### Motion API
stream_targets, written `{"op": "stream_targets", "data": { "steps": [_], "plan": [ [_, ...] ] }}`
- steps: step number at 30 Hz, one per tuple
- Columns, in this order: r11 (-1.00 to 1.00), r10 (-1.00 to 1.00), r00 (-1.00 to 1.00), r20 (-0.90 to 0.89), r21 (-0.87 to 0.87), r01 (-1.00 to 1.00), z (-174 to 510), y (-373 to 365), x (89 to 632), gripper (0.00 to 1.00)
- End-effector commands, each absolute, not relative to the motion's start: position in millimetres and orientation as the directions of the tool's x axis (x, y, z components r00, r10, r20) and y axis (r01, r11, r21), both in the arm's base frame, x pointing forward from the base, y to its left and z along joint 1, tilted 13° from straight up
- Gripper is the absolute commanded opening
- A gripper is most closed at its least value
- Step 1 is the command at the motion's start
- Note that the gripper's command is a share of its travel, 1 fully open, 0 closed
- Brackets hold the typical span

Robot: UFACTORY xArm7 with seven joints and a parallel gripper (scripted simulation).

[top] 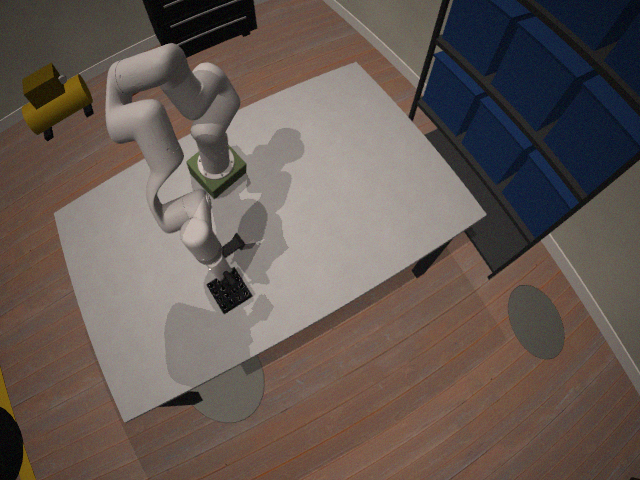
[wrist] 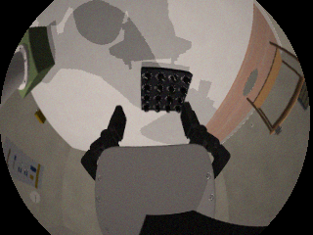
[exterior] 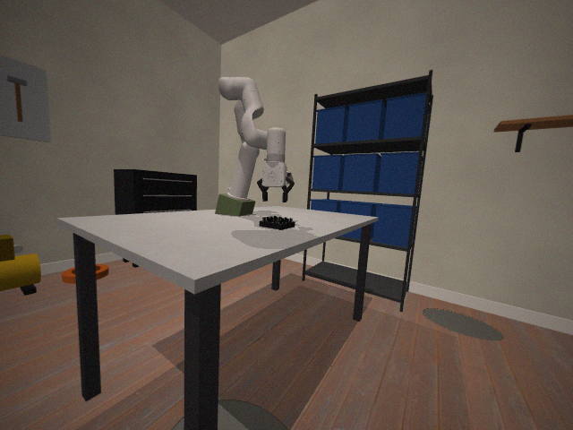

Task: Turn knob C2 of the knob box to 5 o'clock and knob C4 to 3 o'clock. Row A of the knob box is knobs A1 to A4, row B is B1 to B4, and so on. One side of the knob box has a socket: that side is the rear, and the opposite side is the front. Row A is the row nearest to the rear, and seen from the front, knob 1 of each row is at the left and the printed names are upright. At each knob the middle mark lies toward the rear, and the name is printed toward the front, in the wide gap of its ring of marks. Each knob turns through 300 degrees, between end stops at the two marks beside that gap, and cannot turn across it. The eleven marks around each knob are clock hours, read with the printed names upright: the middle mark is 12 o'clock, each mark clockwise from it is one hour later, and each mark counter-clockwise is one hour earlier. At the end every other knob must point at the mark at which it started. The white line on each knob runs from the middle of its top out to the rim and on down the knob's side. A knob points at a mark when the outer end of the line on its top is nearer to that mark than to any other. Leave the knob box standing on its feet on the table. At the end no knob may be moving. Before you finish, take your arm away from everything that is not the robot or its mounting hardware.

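While hovering released, claw [exterior: 275, 196] above knob box [exterior: 277, 223], labels unreadable.

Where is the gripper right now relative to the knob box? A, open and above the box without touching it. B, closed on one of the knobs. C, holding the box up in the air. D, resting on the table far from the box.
A: in the exterior view the gripper hangs open above the knob box with a gap between them, and the box sits on the table.
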State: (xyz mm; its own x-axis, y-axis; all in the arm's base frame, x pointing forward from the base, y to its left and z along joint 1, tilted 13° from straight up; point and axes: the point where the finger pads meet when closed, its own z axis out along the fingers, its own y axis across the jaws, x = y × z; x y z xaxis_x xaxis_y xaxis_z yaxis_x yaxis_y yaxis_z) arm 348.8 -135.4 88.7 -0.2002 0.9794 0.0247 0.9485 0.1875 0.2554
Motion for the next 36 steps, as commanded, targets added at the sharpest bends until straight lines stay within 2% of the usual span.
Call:
{"op": "stream_targets", "data": {
  "steps": [1, 13, 15, 16, 30, 32, 36],
  "plan": [
    [0.337, 0.938, -0.347, -0.006, 0.259, 0.905, 91.2, -135.3, 351.9, 1.00],
    [0.695, 0.715, -0.691, -0.113, 0.228, 0.682, 93.7, -134.6, 357.4, 1.00],
    [0.695, 0.715, -0.691, -0.113, 0.228, 0.682, 93.7, -134.6, 357.4, 1.00],
    [0.760, 0.645, -0.753, -0.134, 0.214, 0.613, 93.9, -134.7, 358.5, 1.00],
    [0.972, 0.224, -0.951, -0.212, 0.117, 0.202, 92.3, -135.8, 363.6, 1.00],
    [0.972, 0.224, -0.951, -0.212, 0.117, 0.202, 92.3, -135.8, 363.6, 1.00],
    [0.997, 0.050, -0.973, -0.225, 0.073, 0.034, 90.7, -136.6, 365.4, 1.00]
  ]
}}
